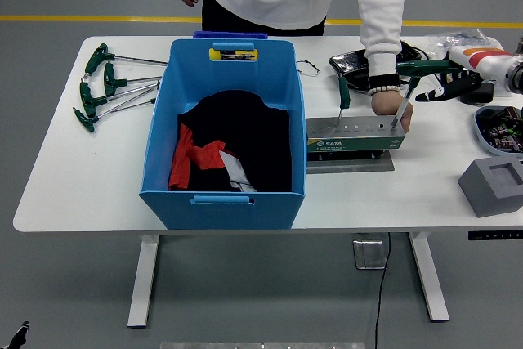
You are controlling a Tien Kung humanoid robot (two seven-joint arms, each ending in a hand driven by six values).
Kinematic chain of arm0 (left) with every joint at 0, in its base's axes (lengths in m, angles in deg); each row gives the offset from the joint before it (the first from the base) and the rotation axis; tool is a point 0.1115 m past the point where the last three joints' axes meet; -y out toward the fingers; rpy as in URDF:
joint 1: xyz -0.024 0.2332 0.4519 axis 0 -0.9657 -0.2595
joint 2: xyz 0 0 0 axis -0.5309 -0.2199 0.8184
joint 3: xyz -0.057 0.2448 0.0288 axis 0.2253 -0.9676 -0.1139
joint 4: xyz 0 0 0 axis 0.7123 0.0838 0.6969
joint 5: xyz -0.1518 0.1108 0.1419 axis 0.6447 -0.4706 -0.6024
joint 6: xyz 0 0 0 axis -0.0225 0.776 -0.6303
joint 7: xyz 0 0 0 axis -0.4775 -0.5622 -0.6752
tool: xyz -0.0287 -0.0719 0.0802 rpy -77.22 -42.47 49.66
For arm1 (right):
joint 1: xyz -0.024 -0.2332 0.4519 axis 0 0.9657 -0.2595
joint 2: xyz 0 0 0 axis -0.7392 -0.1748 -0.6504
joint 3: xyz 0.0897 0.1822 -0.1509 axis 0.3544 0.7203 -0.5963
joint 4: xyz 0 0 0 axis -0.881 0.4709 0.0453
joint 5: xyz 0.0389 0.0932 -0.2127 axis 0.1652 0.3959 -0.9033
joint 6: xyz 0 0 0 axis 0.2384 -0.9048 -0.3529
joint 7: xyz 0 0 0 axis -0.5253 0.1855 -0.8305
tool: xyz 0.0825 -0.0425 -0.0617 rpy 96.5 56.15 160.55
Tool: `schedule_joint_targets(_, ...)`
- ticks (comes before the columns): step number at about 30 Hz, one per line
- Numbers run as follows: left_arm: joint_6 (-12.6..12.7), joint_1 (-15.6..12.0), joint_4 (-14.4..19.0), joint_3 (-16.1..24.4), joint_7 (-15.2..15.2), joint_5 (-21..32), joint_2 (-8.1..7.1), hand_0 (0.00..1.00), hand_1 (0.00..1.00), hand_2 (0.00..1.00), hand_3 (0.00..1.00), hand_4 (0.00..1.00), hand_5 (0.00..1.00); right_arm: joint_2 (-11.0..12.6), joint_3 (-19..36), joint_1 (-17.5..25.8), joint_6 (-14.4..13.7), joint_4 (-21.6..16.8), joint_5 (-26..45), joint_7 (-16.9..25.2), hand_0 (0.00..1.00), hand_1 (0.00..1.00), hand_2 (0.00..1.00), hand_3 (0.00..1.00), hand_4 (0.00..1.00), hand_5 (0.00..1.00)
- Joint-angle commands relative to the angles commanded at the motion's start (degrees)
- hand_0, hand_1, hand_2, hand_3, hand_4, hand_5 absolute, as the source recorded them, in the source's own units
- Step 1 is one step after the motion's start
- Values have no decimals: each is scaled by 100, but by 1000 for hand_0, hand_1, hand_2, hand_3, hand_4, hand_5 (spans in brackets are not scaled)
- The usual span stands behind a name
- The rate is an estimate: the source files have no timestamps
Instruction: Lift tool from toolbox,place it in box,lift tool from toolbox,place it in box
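Right now my right hand (458, 86) comes in from the right edge, its dark fingers (448, 87) curled near the green handle of a T-handle wrench (418, 68) whose shaft runs down into the toolbox (353, 135); I cannot tell whether they grip the handle or only lie beside it. Only a dark fingertip of my left hand is in sight, at the bottom left corner. The toolbox, a grey metal rack, sits on the counter (98, 177) just right of the blue box (225, 132), and a second green-handled tool (343, 94) stands upright in its left end. I judge these tools stiff, fairly light steel with grippy plastic handles; the cross-handle is the place to hold, pulling straight up so the shaft clears its hole. A person's hand (391, 105) rests on the rack's right end, close to my reach, which is the main obstacle. The box already holds dark and red cloth (229, 140), so a dropped tool should land softly. More wrenches (102, 87) lie at the far left, well apart, and a grey block (494, 185) sits near the right edge.
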Motion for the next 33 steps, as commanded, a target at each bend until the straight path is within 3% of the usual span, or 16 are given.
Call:
schedule_joint_targets(19, 5, 60, 0, 47, -12, -60, -16, 923, 936, 926, 766, 714, 789, -86, 14, -108, 161, 31, 16, -153, 342, 228, 239, 287, 998, 738)
schedule_joint_targets(33, 8, 59, 0, 77, -15, -91, -25, 922, 936, 926, 769, 714, 789, -56, 47, -113, 54, 29, -7, -117, 318, 207, 215, 238, 998, 737)
